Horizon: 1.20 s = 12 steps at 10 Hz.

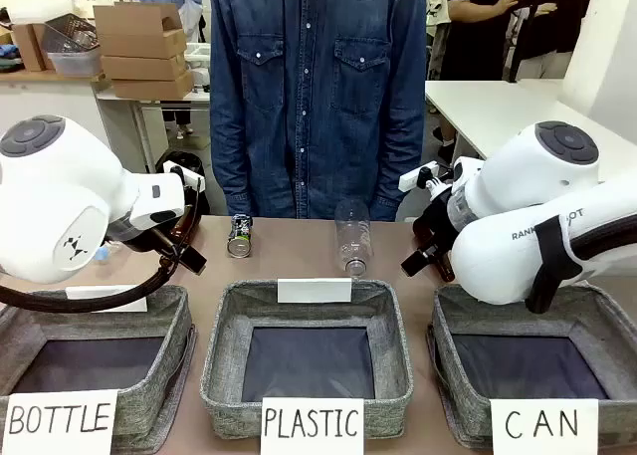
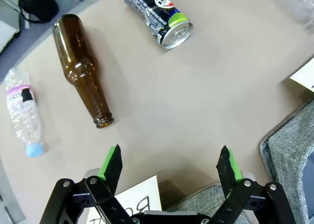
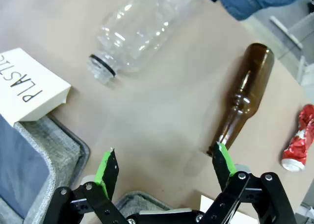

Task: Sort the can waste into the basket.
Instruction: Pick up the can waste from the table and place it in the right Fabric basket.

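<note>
A dark blue can [image 1: 239, 236] with a yellow-green patch lies on its side near the table's far edge. The left wrist view has that blue can [image 2: 158, 15] well ahead of my left gripper [image 2: 170, 162], which is open with bare table between its green pads. A dented red can [image 3: 299, 140] lies at the right of the right wrist view, beyond my open right gripper [image 3: 166, 160], which holds nothing. The grey basket [image 1: 448, 321] signed "CAN" stands at the front right, under my right arm.
A brown bottle [image 2: 83, 72] and a small crumpled plastic bottle [image 2: 22, 111] lie left of the blue can. Another brown bottle [image 3: 245, 99] lies just past my right finger. A clear plastic bottle [image 1: 353, 238] lies behind the PLASTIC basket [image 1: 224, 306]. The BOTTLE basket [image 1: 174, 311] is front left. A person stands across the table.
</note>
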Each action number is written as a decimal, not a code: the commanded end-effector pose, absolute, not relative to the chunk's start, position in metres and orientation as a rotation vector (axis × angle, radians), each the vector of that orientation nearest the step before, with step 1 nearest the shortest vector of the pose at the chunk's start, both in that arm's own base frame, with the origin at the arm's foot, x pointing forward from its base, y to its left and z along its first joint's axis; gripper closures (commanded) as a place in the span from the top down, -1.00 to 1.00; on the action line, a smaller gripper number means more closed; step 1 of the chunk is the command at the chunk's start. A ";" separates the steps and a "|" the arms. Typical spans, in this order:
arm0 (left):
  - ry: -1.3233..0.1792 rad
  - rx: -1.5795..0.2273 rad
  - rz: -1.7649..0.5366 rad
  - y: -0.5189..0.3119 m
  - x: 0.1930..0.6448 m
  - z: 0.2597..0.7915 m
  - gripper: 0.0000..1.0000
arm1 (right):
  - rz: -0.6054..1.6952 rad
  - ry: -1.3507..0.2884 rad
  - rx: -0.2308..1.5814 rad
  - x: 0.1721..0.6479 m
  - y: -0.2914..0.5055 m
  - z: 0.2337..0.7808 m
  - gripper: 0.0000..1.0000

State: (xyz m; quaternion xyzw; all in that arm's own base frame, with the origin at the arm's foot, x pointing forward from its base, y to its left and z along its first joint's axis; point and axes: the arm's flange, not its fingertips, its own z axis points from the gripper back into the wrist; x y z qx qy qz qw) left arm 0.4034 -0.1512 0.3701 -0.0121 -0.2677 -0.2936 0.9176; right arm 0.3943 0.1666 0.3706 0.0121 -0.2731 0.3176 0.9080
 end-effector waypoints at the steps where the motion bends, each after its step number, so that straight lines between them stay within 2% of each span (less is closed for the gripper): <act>1: -0.551 -0.025 -0.604 -0.151 0.403 0.370 1.00 | 0.655 -0.564 0.025 0.394 0.167 0.371 1.00; 10: -0.551 -0.025 -0.603 -0.151 0.403 0.370 1.00 | 0.656 -0.564 0.025 0.394 0.167 0.371 1.00; 11: -0.541 0.009 -0.579 -0.144 0.391 0.402 1.00 | 0.731 -0.558 0.227 0.390 0.163 0.397 1.00; 12: -0.473 -0.001 -0.515 -0.140 0.366 0.447 1.00 | 0.707 -0.541 0.272 0.376 0.157 0.441 1.00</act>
